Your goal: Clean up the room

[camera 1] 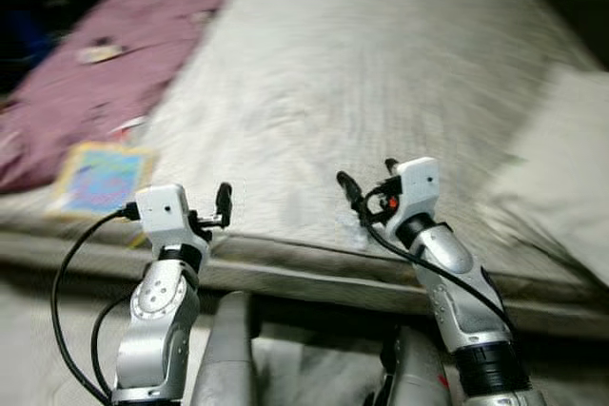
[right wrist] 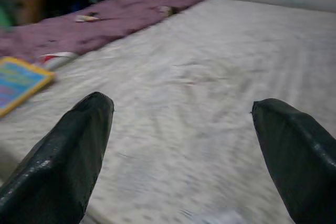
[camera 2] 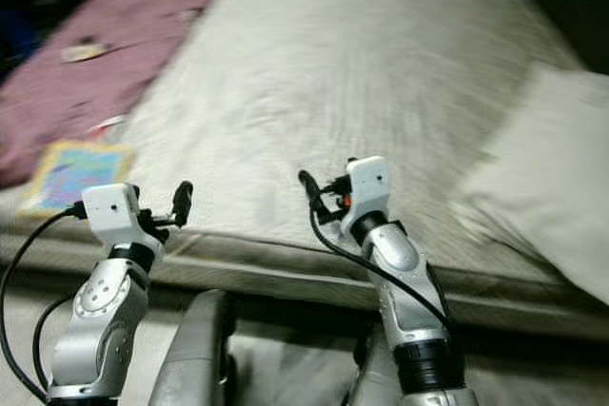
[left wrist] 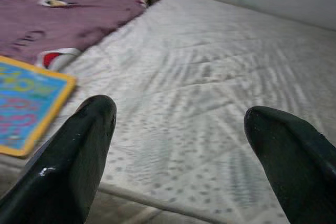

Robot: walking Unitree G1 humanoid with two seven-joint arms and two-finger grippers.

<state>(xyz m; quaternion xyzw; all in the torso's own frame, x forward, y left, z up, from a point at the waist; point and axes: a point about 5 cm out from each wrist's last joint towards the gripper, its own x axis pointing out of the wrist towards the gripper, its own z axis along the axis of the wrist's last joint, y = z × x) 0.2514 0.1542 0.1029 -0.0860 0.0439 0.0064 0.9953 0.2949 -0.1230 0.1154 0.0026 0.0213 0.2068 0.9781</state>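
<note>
Ahead of both my grippers spreads the bed point(camera 1: 381, 73), its pale dotted sheet running well beyond the fingertips. Beyond and to the left of my left gripper point(left wrist: 178, 124) lies the purple blanket point(camera 1: 105, 54), rumpled along that side. Off to the right of my right gripper point(right wrist: 181, 129) sits a pale pillow point(camera 1: 561, 178), cut off by the frame. Just left of my left gripper, near the mattress edge, rests a blue picture book point(camera 1: 100, 178) with a yellow border. Both grippers hover with fingers spread apart, holding nothing. Everything is motion-blurred; the blanket's small printed patches I can't make out.
</note>
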